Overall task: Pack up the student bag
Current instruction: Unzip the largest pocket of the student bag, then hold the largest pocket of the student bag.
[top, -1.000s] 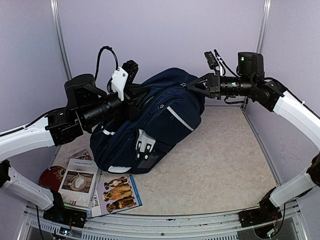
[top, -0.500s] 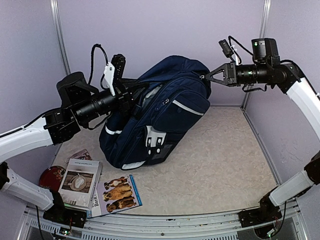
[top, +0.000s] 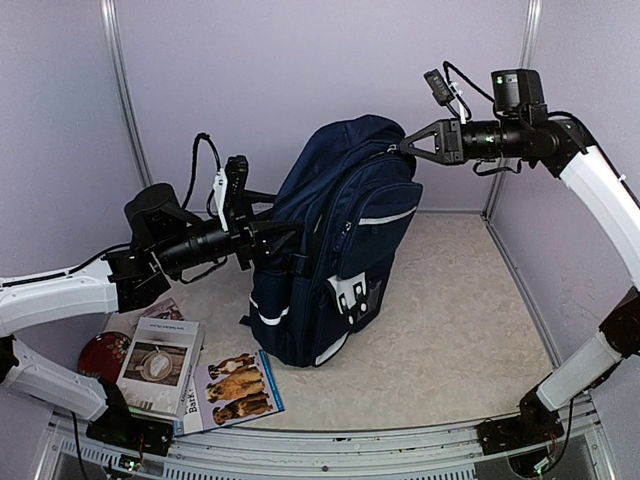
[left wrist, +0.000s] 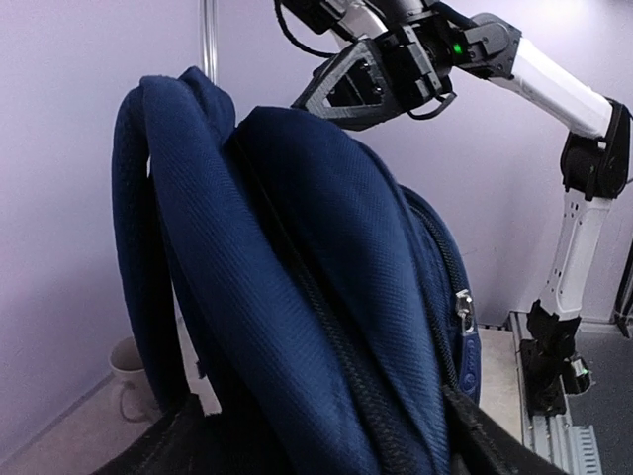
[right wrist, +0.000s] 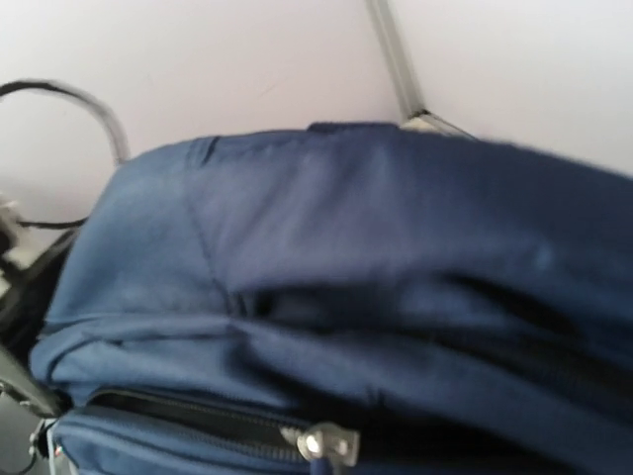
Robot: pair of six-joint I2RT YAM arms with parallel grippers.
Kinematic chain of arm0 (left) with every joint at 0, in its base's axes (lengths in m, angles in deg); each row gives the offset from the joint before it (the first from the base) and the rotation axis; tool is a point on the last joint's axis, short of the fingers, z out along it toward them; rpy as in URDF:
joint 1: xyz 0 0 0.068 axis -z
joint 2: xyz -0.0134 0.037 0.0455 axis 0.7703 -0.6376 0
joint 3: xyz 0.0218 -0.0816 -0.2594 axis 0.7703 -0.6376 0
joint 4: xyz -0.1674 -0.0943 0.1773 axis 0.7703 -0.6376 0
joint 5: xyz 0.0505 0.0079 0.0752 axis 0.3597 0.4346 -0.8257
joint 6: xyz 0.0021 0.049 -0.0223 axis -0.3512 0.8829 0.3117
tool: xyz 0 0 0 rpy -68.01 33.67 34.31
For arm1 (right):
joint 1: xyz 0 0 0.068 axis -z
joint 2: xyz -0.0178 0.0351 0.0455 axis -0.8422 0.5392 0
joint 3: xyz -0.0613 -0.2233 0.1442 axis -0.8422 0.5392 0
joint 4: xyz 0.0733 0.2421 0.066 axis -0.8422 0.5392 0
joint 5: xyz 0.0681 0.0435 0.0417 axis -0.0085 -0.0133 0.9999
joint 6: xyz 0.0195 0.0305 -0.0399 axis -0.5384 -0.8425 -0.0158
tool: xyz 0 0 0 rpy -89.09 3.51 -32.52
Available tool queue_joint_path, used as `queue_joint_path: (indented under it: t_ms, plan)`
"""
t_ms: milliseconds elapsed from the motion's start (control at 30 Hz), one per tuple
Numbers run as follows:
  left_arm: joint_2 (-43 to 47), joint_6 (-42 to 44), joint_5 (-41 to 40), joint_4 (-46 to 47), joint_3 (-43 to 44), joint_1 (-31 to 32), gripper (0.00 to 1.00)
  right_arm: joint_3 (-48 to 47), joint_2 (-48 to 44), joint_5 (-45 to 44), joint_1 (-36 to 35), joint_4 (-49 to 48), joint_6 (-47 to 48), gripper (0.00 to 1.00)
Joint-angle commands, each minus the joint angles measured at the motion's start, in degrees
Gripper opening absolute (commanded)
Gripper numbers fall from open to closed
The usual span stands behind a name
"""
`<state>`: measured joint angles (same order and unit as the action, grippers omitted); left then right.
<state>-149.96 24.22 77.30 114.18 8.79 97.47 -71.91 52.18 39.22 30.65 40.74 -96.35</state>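
Observation:
The student bag (top: pixel 340 240), navy blue with white trim stripes, stands upright in the middle of the table. My right gripper (top: pixel 404 149) is shut on a zipper pull at its top right edge and holds it up; its fingers do not show in the right wrist view, only the bag (right wrist: pixel 346 247) and a silver zipper pull (right wrist: pixel 331 442). At the bag's left side my left gripper (top: pixel 278 238) is open. In the left wrist view its dark fingers (left wrist: pixel 148 450) stand wide apart at the bottom corners, with the bag's back and zipper seam (left wrist: pixel 297 277) between them.
Front left on the table lie a book with dogs on its cover (top: pixel 240 388), a book showing a cup (top: pixel 160 365) and a red disc (top: pixel 100 352). A white mug (left wrist: pixel 129 371) stands behind the bag by the back wall. Purple walls enclose the table.
My right gripper pulled the bag's top up, and the bag went from lying tilted to standing upright. My left gripper dropped lower beside it and opened its jaws.

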Motion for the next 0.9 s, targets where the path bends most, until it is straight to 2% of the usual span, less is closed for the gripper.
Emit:
queue_joint_path:
  t_ms: [0,133,167,467,633,700,733,800,833,867]
  plan:
    - [1.02,1.42,-1.3,-4.59,4.03,-2.41,0.84,-1.19,-0.12,4.16,-2.53,-7.62,3.18,0.0]
    - [-1.27,2.52,-1.49,-12.38,13.01,-1.71,0.98,-0.93,0.02,4.88,-4.91,-9.48,3.16,0.0]
    - [-1.98,1.97,-1.56,-13.54,14.48,-1.44,0.99,-0.72,0.12,4.47,-5.57,-10.09,3.23,0.0]
    - [-6.45,-0.77,-8.85,-15.41,21.22,0.47,0.97,0.71,0.79,3.86,-8.9,-13.64,2.18,0.0]
    - [-9.43,0.23,-7.1,-18.7,24.64,2.09,0.95,1.57,0.75,3.78,-9.05,-14.37,1.73,0.0]
    - [-10.05,0.46,-7.32,-18.86,24.97,2.39,0.85,1.95,0.61,4.16,-9.05,-14.78,1.73,0.0]
    - [-10.12,0.43,-7.31,-18.94,25.12,2.39,0.74,2.2,0.51,4.23,-9.05,-15.0,1.78,0.0]
    - [-9.96,0.46,-7.46,-18.92,25.09,2.31,0.43,2.76,0.07,3.39,-9.05,-15.16,2.29,0.0]
    - [-9.63,0.52,-7.46,-18.69,24.76,2.3,0.22,2.95,-0.15,2.23,-9.05,-14.86,2.62,0.0]
    - [-9.1,0.67,-7.48,-18.18,24.29,2.27,0.09,3.02,-0.33,0.37,-9.05,-14.04,3.11,0.0]
